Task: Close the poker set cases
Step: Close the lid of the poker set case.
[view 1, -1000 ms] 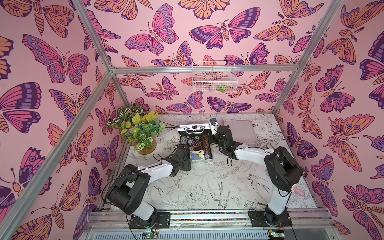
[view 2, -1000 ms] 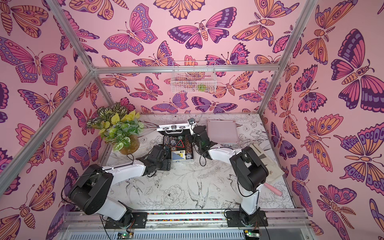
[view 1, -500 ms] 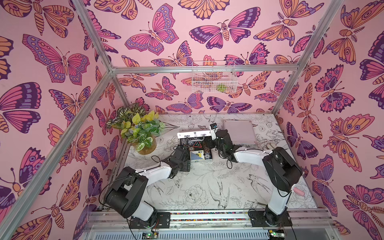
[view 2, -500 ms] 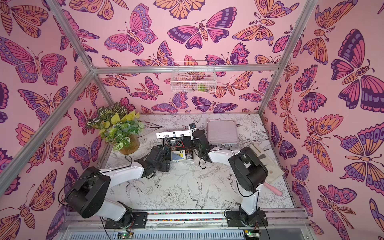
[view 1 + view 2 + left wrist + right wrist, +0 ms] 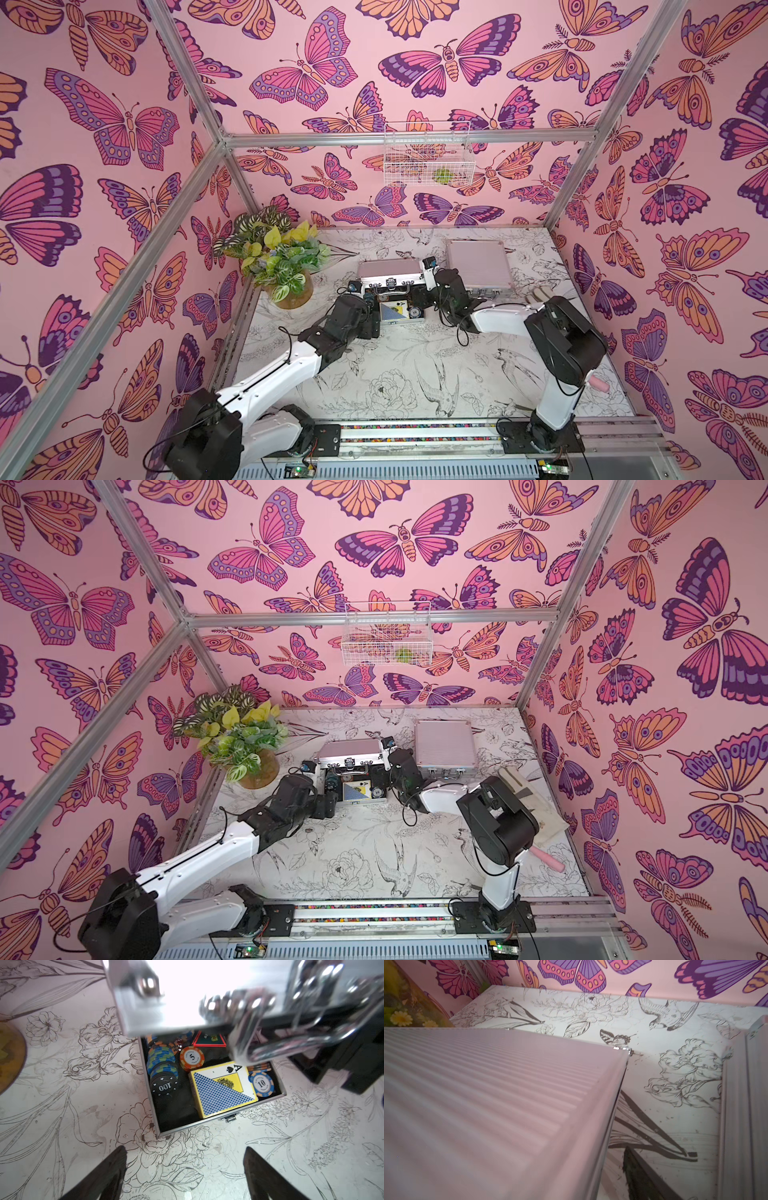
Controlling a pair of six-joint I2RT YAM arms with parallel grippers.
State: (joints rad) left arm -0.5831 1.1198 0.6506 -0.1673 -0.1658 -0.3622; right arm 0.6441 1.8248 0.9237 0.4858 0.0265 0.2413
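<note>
Two silver poker set cases lie on the table. In both top views one closed case (image 5: pixel 478 264) (image 5: pixel 444 746) lies flat at the back right. The centre case's ribbed lid (image 5: pixel 390 270) (image 5: pixel 182 997) hangs tilted low over its base (image 5: pixel 207 1123), with chips (image 5: pixel 164 1064) and a card deck (image 5: pixel 220 1088) showing; the lid looks blurred. My left gripper (image 5: pixel 372 322) (image 5: pixel 185 1167) is open at the base's front left corner, holding nothing. My right gripper (image 5: pixel 417 293) is at the lid's right end, open. In the right wrist view one finger (image 5: pixel 639 1174) shows beside the lid (image 5: pixel 488 1095), which hides the other.
A potted plant (image 5: pixel 286 266) stands at the back left, close to the centre case. A wire basket (image 5: pixel 428 153) hangs on the back wall. A pink object (image 5: pixel 600 384) and a flat pale block (image 5: pixel 528 796) lie along the right edge.
The centre case's lid has swung down from near upright to low over the base. My right gripper has opened and let go of the lid. The left gripper has risen.
</note>
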